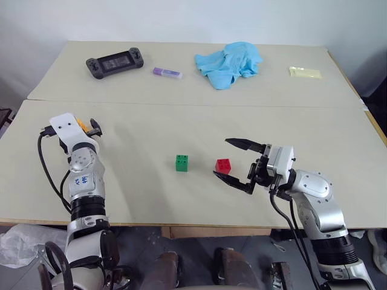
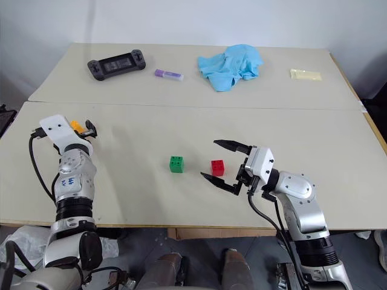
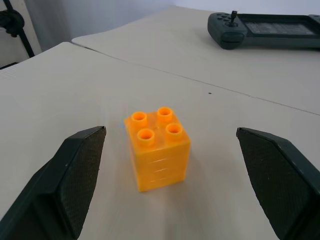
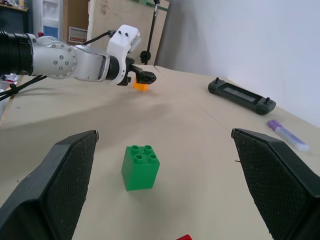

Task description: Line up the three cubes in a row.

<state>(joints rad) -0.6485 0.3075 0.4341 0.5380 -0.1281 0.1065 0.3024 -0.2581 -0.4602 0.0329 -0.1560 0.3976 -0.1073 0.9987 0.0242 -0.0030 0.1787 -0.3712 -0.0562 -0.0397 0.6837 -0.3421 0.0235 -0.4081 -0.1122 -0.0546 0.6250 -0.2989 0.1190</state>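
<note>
Left gripper (image 3: 165, 165) lined up on the orange cube (image 3: 158, 148), fingers spread wide.

Close off-centre and you'll knock it away; the green cube (image 1: 181, 162) and red cube (image 1: 223, 165) sit mid-table by your wide-open, empty right gripper (image 1: 237, 164).

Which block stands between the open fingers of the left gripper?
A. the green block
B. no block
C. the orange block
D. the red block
C: in the left wrist view the orange block stands upright on the table between the open fingers of the left gripper, touching neither.
</note>
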